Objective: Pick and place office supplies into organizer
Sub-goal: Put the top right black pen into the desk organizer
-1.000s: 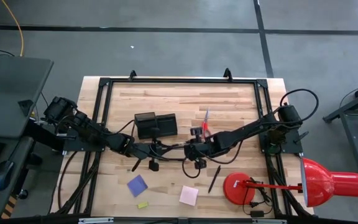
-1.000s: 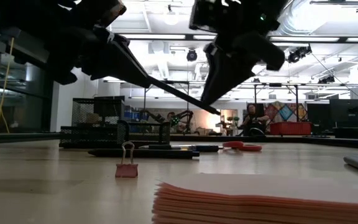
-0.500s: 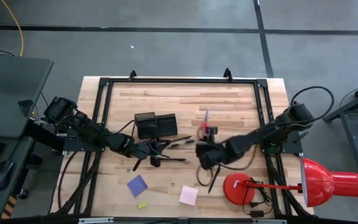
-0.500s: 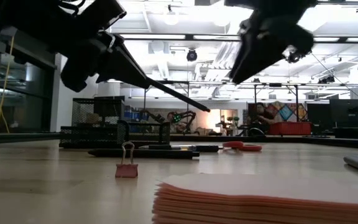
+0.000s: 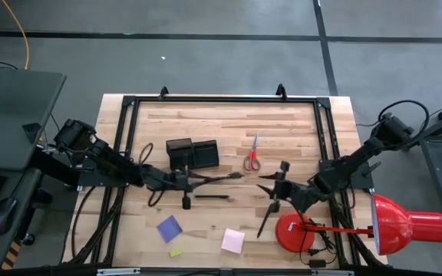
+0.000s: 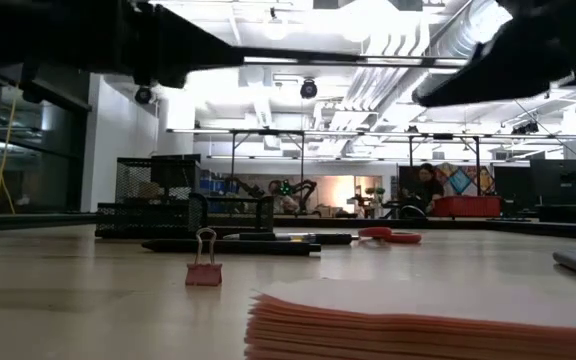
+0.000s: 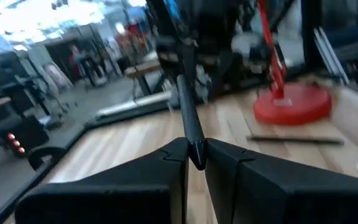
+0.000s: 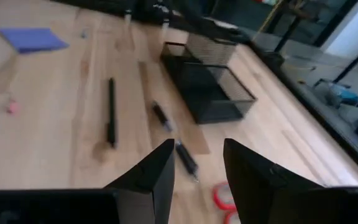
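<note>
Pen (image 7: pixel 188 118) clamped in left pincer (image 7: pixel 196 163), beside organizer (image 5: pixel 192 153).

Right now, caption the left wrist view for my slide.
Left gripper shut on a pen, lamp base beyond.

In the low view both arms are dark blurs cut by the top edge, and both grippers show only in part. The red-handled scissors (image 6: pixel 389 236) are a thin sliver far back — their blades cannot be made out. The pink square note pad (image 6: pixel 418 325) runs off the bottom and right edges. In the right wrist view the scissors (image 8: pixel 224 199) show only as red loops behind the fingers (image 8: pixel 157 171). In the left wrist view the thin dark pen (image 7: pixel 189 118) blurs at its far end, and the red round lamp base (image 7: pixel 293 106) is smeared. From above, the small yellow eraser-like piece (image 5: pixel 176 252) is too small to identify.
</note>
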{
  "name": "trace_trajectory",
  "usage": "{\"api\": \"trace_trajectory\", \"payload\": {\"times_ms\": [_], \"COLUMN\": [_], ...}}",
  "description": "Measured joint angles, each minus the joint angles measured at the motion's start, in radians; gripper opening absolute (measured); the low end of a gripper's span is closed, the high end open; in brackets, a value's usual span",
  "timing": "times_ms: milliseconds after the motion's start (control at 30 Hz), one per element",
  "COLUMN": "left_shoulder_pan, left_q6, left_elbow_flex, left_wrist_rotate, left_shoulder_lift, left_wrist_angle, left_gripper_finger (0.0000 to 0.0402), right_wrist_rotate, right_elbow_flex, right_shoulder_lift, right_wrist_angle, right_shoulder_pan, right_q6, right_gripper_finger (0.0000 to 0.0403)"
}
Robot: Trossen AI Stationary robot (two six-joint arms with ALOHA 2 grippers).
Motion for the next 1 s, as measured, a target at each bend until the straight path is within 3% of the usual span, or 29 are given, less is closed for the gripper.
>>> {"api": "trace_trajectory", "payload": {"times_ms": [67,133,267,433,800,1000], "left_shoulder_pan": [0.001,0.001,-0.001,0.000,0.000,0.001], "left_q6": [-0.002,-0.014,-0.037,-0.057,-0.042,-0.041], "left_elbow_flex": [-0.032,-0.058,-0.070,-0.070,-0.057,-0.057], "left_wrist_rotate": [0.041,0.123,0.231,0.240,0.265,0.265], "left_shoulder_lift": [0.000,0.000,0.000,0.000,0.000,0.000], "left_wrist_angle": [0.116,0.219,0.282,0.288,0.331,0.332], "left_gripper_finger": [0.0020,0.0020,0.0020,0.0020,0.0020,0.0020], "right_wrist_rotate": [0.023,-0.017,-0.190,-0.390,-0.729,-0.792], "right_elbow_flex": [-0.052,-0.104,-0.168,-0.188,-0.098,0.007], "right_shoulder_lift": [-0.015,-0.015,-0.010,-0.010,0.005,0.126], "right_wrist_angle": [0.093,0.239,0.573,0.823,0.793,0.790], "right_shoulder_pan": [0.010,0.009,-0.018,-0.076,-0.281,-0.307], "right_q6": [-0.034,-0.102,-0.264,-0.413,-0.380,-0.421], "right_gripper_finger": [0.0131,0.0131,0.0131,0.0131,0.0131,0.0131]}}
